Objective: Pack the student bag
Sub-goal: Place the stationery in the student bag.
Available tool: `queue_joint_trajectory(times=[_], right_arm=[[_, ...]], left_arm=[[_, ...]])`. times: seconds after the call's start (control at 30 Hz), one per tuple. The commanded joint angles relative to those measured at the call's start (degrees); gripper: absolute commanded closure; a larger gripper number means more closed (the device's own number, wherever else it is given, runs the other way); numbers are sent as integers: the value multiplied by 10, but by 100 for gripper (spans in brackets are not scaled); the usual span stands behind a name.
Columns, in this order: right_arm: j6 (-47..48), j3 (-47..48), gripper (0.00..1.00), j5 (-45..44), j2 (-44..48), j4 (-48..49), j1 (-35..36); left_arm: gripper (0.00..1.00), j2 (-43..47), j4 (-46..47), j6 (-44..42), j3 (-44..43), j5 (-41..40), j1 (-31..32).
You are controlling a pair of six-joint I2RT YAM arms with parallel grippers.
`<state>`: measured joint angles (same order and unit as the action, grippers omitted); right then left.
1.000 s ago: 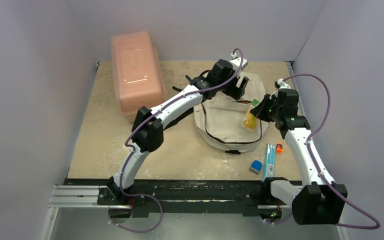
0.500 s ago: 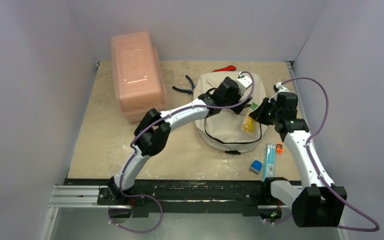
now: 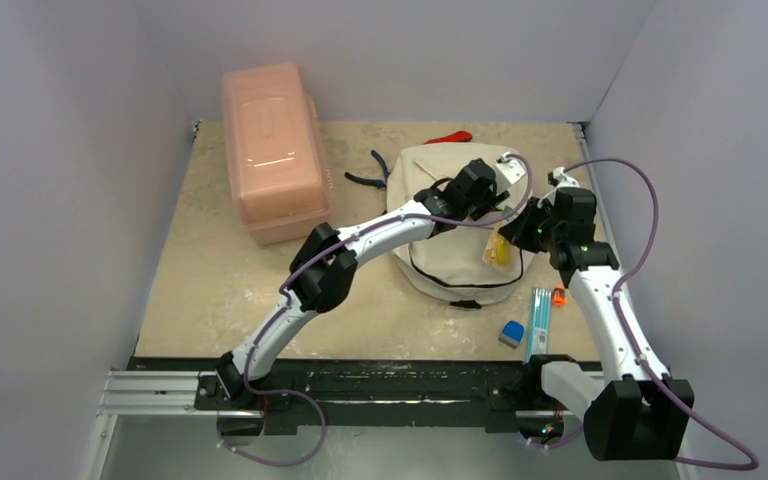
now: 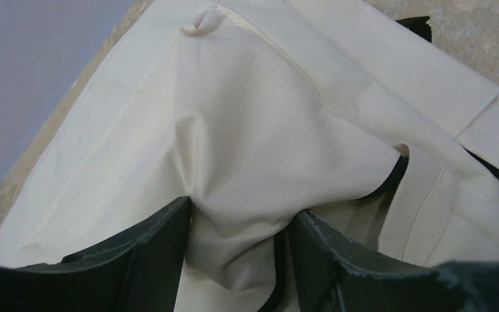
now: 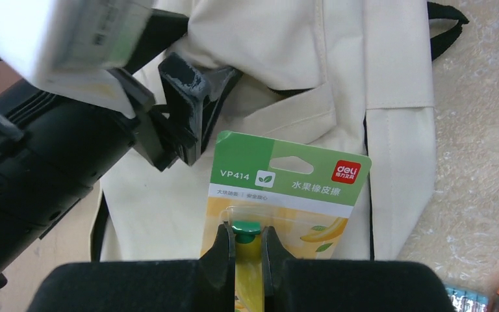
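Observation:
The cream student bag (image 3: 450, 255) lies right of the table's middle. My left gripper (image 3: 488, 205) is over its right part. In the left wrist view it (image 4: 240, 244) is closing on a bunched fold of the bag's cream fabric (image 4: 253, 130) beside a black zipper line. My right gripper (image 3: 516, 230) is shut on a yellow and green banana eraser pack (image 3: 500, 250) and holds it over the bag's right edge. In the right wrist view the pack (image 5: 290, 185) sits between my fingers (image 5: 222, 250), just in front of the left gripper (image 5: 185, 97) and the bag (image 5: 286, 39).
A pink plastic box (image 3: 272, 150) stands at the back left. Pliers (image 3: 365, 176) lie left of the bag and a red item (image 3: 450, 137) behind it. Teal pens (image 3: 540, 318), an orange item (image 3: 558, 296) and a blue eraser (image 3: 511, 333) lie near the right arm.
My left arm has turned and come down over the bag's right part. My right gripper with the eraser pack has barely moved.

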<state>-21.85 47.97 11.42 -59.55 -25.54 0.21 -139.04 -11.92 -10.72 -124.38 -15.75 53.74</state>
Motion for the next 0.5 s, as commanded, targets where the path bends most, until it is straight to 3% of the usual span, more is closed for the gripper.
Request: queue_joint_trajectory(times=[0.0,0.03,0.07,0.27,0.47], right_arm=[[-8,-21,100,10,2,35,-1],[-10,-23,100,14,-1,40,0],[-11,-24,100,18,-3,45,0],[0,-14,100,60,-27,85,-1],[3,16,100,59,-52,132,73]], left_arm=[[70,-14,-8,-45,-75,-26,-5],[89,-5,-4,-48,-79,-27,-5],[99,8,1,-50,-74,-24,-5],[100,113,-39,-22,-18,87,-13],[100,132,-177,63,-67,257,-49]])
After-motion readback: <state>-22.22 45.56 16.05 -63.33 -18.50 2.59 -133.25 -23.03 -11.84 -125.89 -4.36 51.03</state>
